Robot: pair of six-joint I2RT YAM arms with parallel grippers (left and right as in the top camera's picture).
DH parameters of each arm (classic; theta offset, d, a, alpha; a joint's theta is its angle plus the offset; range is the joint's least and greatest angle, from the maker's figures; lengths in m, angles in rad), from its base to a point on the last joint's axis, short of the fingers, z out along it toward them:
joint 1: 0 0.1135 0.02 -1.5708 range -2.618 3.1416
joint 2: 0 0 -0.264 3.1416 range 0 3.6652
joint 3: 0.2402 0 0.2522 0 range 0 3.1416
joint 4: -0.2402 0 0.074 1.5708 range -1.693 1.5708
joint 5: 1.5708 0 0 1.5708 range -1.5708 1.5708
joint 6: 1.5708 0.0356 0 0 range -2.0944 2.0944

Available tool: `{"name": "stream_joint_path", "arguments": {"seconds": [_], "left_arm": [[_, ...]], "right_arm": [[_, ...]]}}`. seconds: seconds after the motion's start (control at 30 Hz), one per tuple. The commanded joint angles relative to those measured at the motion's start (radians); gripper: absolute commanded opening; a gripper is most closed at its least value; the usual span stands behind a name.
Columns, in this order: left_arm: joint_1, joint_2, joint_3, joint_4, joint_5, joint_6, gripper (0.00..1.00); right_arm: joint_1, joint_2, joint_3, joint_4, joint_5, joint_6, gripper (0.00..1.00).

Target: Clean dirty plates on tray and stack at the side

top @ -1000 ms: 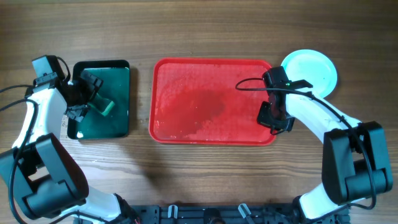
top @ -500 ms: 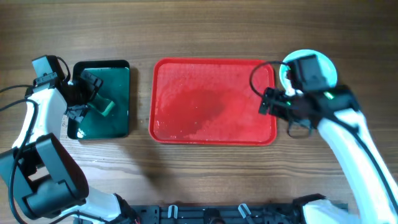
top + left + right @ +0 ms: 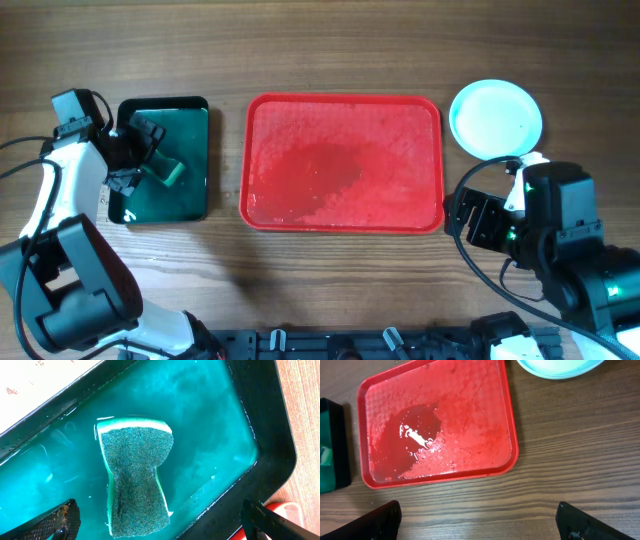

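The plates (image 3: 496, 119) lie as one round pale aqua pile on the wood, just right of the tray's far corner; their rim (image 3: 560, 367) shows at the top of the right wrist view. The red tray (image 3: 343, 228) holds no plates, only a wet film (image 3: 415, 435). My right gripper (image 3: 474, 218) is open and empty above bare wood off the tray's near right corner, its jaws (image 3: 482, 525) wide apart. My left gripper (image 3: 140, 160) is open over the green sponge (image 3: 137, 480), its jaws (image 3: 160, 522) either side of the sponge's near end without touching it.
A dark green tray (image 3: 190, 200) with a black rim (image 3: 260, 435) lies left of the red tray and holds teal water and the sponge (image 3: 165, 172). Bare wooden table lies in front of both trays.
My right arm swung from the red tray's right edge, past the plates, back to the front right, and its jaws went from shut to open. The left arm has not moved.
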Motion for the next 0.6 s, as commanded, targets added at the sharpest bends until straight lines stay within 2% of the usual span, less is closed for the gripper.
{"name": "stream_joint_path", "arguments": {"seconds": [0.0,0.1,0.17,0.2,0.37,0.5,0.57], "left_arm": [[0.003,0.008,-0.002,0.003,0.005,0.002,1.0],[0.003,0.008,-0.002,0.003,0.005,0.002,1.0],[0.004,0.008,-0.002,0.004,0.005,0.002,1.0],[0.003,0.008,-0.002,0.004,0.005,0.002,1.0],[0.003,0.008,-0.002,0.003,0.005,0.002,1.0],[0.003,0.008,-0.002,0.003,0.005,0.002,1.0],[0.003,0.008,-0.002,0.003,0.005,0.002,1.0]], "right_arm": [[-0.002,0.039,-0.012,0.001,-0.011,-0.017,1.0],[0.0,0.075,-0.018,0.042,-0.016,-0.022,1.0],[-0.002,-0.014,-0.079,0.231,-0.045,-0.143,1.0],[-0.029,-0.118,-0.175,0.369,-0.11,-0.222,1.0],[-0.253,-0.586,-0.705,0.87,-0.317,-0.229,1.0],[-0.282,-0.747,-1.005,1.265,-0.338,-0.14,1.0],[-0.282,-0.771,-1.06,1.354,-0.332,-0.142,1.0]]}}
